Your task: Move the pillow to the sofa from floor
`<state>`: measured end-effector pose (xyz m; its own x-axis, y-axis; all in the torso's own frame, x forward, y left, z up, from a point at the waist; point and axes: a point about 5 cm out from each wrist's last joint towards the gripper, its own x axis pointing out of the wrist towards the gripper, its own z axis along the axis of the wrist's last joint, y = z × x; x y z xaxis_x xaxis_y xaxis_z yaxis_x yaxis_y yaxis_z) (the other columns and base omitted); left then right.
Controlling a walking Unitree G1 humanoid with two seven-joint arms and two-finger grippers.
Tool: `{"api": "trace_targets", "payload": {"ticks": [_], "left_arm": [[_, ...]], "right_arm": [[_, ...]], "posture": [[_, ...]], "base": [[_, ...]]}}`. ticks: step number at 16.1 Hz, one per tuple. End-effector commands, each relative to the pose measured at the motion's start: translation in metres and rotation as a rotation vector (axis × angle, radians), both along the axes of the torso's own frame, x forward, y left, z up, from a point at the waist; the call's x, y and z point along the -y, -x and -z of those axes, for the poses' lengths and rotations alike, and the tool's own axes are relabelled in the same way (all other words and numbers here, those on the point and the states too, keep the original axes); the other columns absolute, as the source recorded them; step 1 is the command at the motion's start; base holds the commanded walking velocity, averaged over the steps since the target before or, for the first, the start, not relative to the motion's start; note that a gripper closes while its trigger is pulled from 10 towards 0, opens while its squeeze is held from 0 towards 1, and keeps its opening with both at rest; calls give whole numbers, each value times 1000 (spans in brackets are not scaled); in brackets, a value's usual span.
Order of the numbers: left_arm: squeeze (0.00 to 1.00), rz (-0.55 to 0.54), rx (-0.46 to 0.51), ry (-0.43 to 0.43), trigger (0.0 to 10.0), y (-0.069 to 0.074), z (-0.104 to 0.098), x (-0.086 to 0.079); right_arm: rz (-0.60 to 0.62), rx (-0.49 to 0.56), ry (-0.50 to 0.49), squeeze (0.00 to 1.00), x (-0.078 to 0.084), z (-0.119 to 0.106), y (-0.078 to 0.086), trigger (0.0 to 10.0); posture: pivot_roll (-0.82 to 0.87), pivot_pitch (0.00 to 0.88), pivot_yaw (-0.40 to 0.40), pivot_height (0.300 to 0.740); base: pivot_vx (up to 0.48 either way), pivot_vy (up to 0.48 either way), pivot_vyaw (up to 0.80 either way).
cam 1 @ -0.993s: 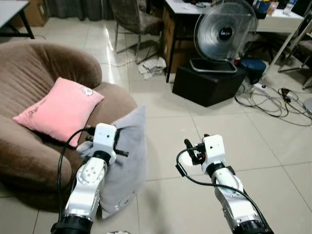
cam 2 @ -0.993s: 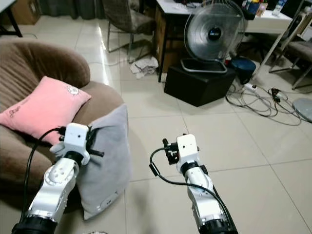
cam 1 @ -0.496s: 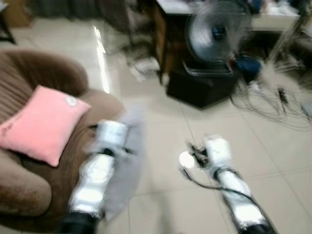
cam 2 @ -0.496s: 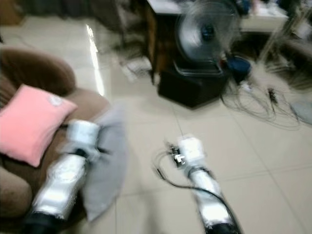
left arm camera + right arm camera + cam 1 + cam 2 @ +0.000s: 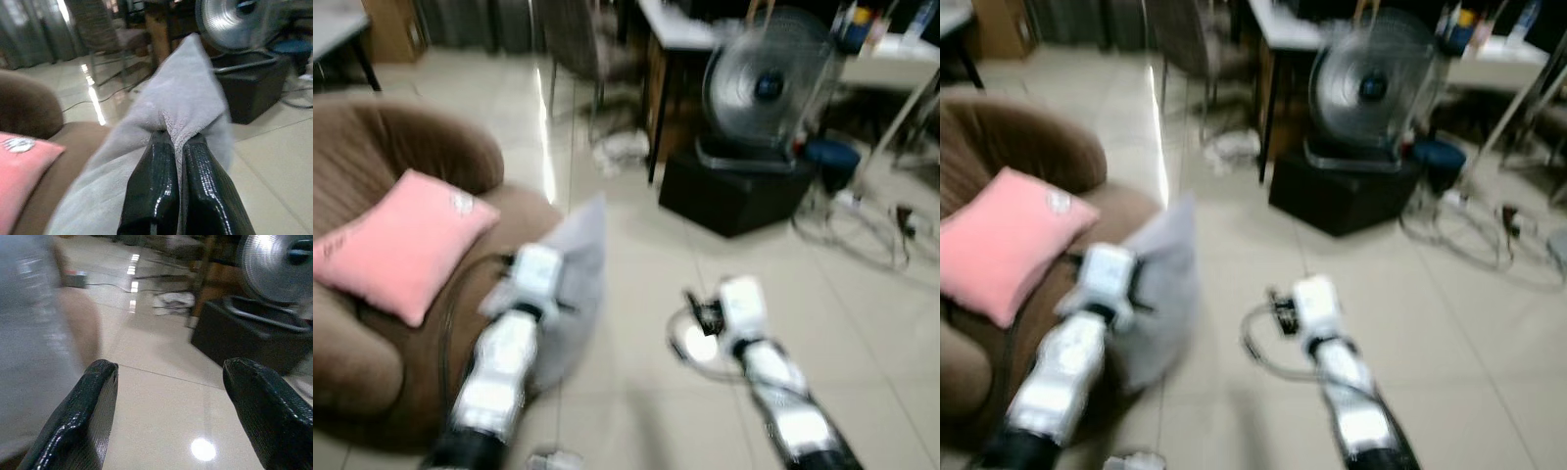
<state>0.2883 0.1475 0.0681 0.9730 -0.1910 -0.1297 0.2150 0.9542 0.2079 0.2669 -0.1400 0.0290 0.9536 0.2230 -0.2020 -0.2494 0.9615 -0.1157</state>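
Grey fleece, soft and nubbly, bunches where your left hand (image 5: 173,147) has it: the two glossy black fingers (image 5: 154,191) are pressed together on a fold of the grey pillow (image 5: 181,105), pinching the fabric so a peaked corner stands up above them. From the head cameras, blurred as they are, you see that pillow (image 5: 576,284) hanging limp beside the silver left arm, lifted off the tiles and held in front of the rounded front edge of the brown sofa (image 5: 401,166). The sofa is plush, ribbed and bulbous in shape, and a square pink pillow (image 5: 396,240) lies tilted on its seat, well up from the grey one.

Your right hand (image 5: 168,382) is out over the pale, shiny tiled floor (image 5: 636,211), its two textured black fingers (image 5: 83,416) spread wide apart with nothing between them.

Further off, a round wire-caged fan (image 5: 764,88) sits on a black boxy stand (image 5: 734,186) next to a desk (image 5: 695,29), with cables (image 5: 871,215) looping on the floor.
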Motion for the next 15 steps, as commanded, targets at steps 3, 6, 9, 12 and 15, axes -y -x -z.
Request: {"api": "trace_targets", "payload": {"ticks": [3,6,9,12,15], "left_arm": [[0,-30,55,-18,0,-8,-13,-8],[0,-60,14,-19,0,-10,-9,-12],[0,-55,22,-31,0,-11,-10,-11],[0,-39,18,-47,0,-11,-9,-7],[0,-23,22,-62,0,-12,-10,-6]], "right_arm": [[-23,21,-19,0,-11,-4,-3,10000],[-32,16,-22,0,-13,-2,0,10000],[-36,15,-21,0,-15,-1,1,10000],[-37,13,-21,0,-15,0,3,10000],[-34,12,-21,0,-16,0,3,10000]], "posture": [[147,22,-51,740],[146,27,-49,740],[143,29,-48,740],[139,30,-44,740],[137,31,-42,740]], "base": [[420,-174,0],[474,0,0],[480,0,0],[480,0,0],[480,0,0]]}}
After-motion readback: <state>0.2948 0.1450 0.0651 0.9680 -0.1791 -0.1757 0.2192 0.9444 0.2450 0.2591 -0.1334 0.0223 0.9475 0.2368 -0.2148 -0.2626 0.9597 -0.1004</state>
